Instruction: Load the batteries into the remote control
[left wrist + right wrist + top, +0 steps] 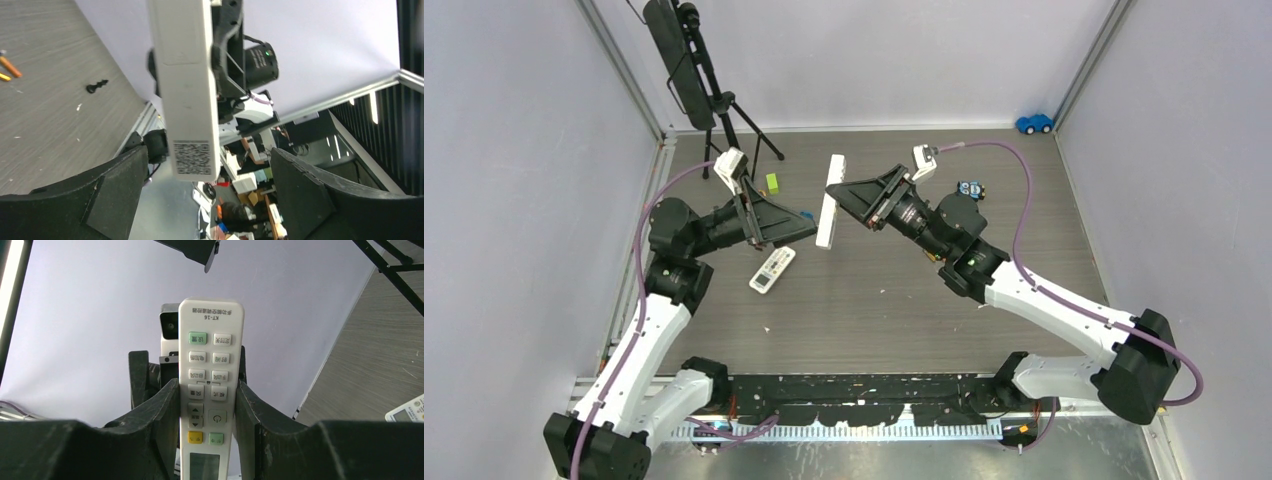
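Observation:
My right gripper is shut on a long white remote control and holds it up above the table's middle. In the right wrist view its button face is clamped between both fingers. My left gripper is open, facing the remote's plain back. In the left wrist view the back's end with a QR label hangs between the wide-apart fingers, touching neither. An orange-copper battery lies on the table at that view's far left edge.
A second, smaller white remote lies on the table below the left gripper. A small black knob-like piece lies near the battery. A green block, a tripod, a small dark blue item and a blue toy car sit toward the back.

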`<action>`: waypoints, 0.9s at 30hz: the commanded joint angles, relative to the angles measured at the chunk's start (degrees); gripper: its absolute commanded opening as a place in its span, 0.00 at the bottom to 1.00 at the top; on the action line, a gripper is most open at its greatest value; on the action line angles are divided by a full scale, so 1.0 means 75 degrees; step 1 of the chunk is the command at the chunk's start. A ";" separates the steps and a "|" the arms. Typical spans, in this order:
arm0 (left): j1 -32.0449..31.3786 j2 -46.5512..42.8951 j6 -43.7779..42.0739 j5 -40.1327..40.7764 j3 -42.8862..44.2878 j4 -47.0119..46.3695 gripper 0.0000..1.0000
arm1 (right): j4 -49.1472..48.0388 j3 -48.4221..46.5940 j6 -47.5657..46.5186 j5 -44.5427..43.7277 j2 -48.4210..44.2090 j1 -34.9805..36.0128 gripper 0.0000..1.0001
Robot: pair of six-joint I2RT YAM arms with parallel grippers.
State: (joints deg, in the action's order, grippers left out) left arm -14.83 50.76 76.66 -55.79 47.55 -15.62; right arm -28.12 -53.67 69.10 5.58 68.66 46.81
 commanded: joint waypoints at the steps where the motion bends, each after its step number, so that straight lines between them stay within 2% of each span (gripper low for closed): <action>1: -0.0395 -0.0013 0.0634 -0.0315 0.0004 -0.1076 0.91 | -0.0884 -0.0293 0.0112 0.0228 0.0168 0.0029 0.12; 8: -0.0745 0.0226 0.0310 -0.0139 -0.0319 -0.1082 0.65 | -0.1562 -0.0203 0.0291 0.0438 0.0512 0.0029 0.12; 11: -0.0753 0.0467 0.0090 -0.0186 -0.0351 -0.1082 0.64 | -0.1695 -0.0210 0.0325 0.0466 0.0626 0.0029 0.12; 12: -0.0754 0.0546 0.0014 -0.0182 -0.0346 -0.1082 0.60 | -0.1743 -0.0234 0.0334 0.0498 0.0675 0.0029 0.13; 14: -0.0753 0.0705 -0.0231 -0.0246 -0.0293 -0.1099 0.42 | -0.1882 -0.0250 0.0412 0.0581 0.0772 0.0013 0.13; 15: -0.0753 0.0759 -0.0392 -0.0325 -0.0248 -0.1119 0.28 | -0.1928 -0.0250 0.0424 0.0606 0.0790 -0.0023 0.15; 16: -0.0753 0.0805 -0.0639 -0.0393 -0.0180 -0.1116 0.10 | -0.1925 -0.0244 0.0430 0.0614 0.0794 -0.0060 0.21; 17: -0.0753 0.0802 -0.0970 -0.0444 -0.0116 -0.0925 0.01 | -0.1914 -0.0207 0.0431 0.0625 0.0769 -0.0125 0.33; 19: -0.0753 0.0783 -0.2210 -0.0356 0.0171 0.0221 0.00 | -0.1961 0.0058 0.0415 0.0655 0.0568 -0.0312 0.78; 20: -0.0753 0.0759 -0.3003 -0.0212 0.0427 0.1105 0.00 | -0.1996 0.0241 0.0344 0.0725 0.0411 -0.0446 0.89; 22: -0.0762 0.0732 -0.4684 0.0380 0.0985 0.2822 0.00 | -0.1343 0.0336 0.0118 0.1042 -0.0068 -0.0842 0.97; 25: -0.0814 0.0708 -0.7087 0.1321 0.1738 0.4759 0.00 | 0.1256 -0.0251 -0.0806 0.1140 -0.0684 -0.1209 1.00; 27: -0.0893 0.0661 -0.8318 0.2036 0.2068 0.5542 0.00 | 0.3214 -0.1102 -0.1811 0.1102 -0.0810 -0.1231 1.00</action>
State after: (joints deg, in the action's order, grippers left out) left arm -20.69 57.12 41.39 -50.63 56.31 7.57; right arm -26.09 -52.07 67.35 12.36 67.64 38.72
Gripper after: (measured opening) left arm 0.404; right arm 0.993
